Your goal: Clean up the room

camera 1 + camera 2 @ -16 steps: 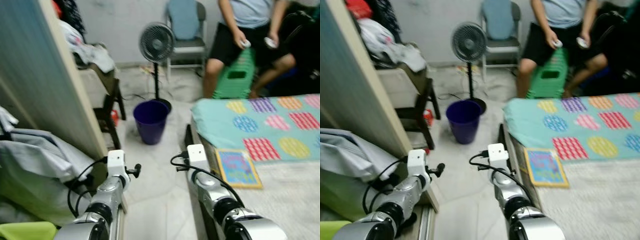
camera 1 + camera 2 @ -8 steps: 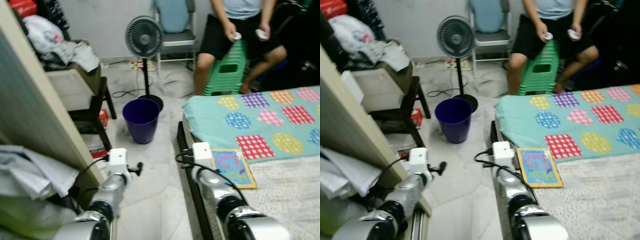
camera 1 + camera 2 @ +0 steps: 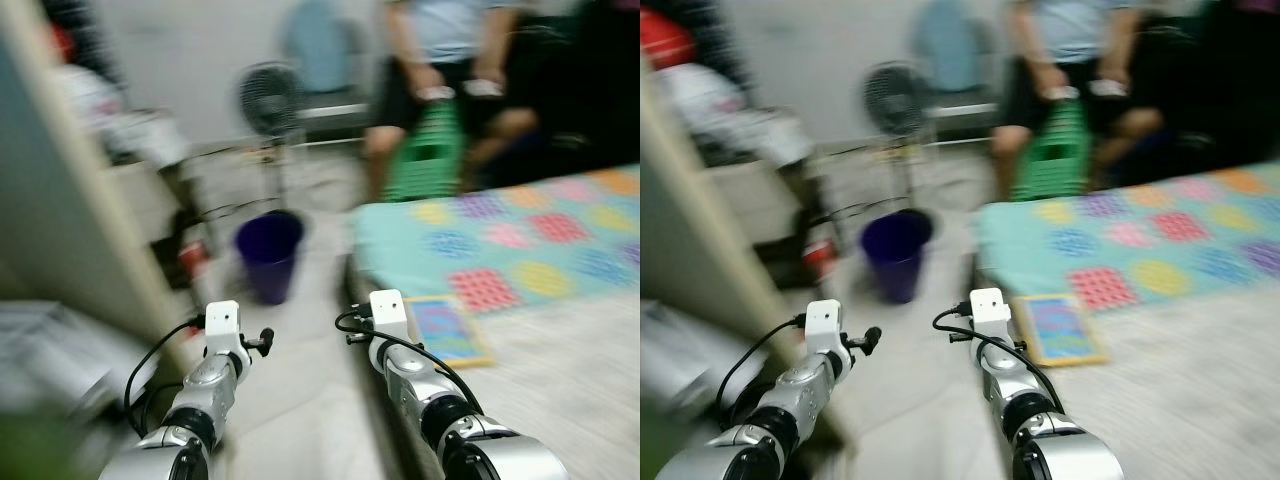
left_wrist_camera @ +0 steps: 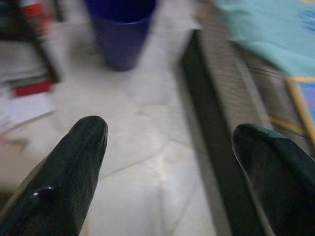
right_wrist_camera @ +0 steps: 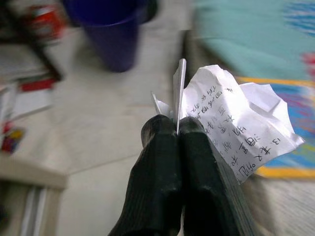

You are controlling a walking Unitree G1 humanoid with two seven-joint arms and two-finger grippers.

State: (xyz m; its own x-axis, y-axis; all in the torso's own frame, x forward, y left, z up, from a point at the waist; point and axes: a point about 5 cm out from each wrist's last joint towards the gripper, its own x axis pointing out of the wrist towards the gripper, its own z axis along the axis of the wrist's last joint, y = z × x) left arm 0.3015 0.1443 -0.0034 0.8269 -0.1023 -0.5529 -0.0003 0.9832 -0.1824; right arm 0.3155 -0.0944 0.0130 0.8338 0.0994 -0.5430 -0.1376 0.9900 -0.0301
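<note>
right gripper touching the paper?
Touching. Right wrist view: the right gripper has its fingers shut on the crumpled paper, pinching its edge.

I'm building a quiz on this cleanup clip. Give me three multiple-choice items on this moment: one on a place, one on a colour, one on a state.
1. Where does the bucket stand?
A. on the bed
B. on the floor beside the bed
C. on the chair

2. What colour is the bucket?
A. purple
B. yellow
C. white

3. What is the state of the right end effector?
A. wide open, holding nothing
B. shut on a book
C. shut on a crumpled paper

Answers:
1 B: it stands on the pale floor, left of the bed.
2 A: its wall is dark purple in the head and wrist views.
3 C: the fingers meet around the written-on paper; the left end effector is open.
</note>
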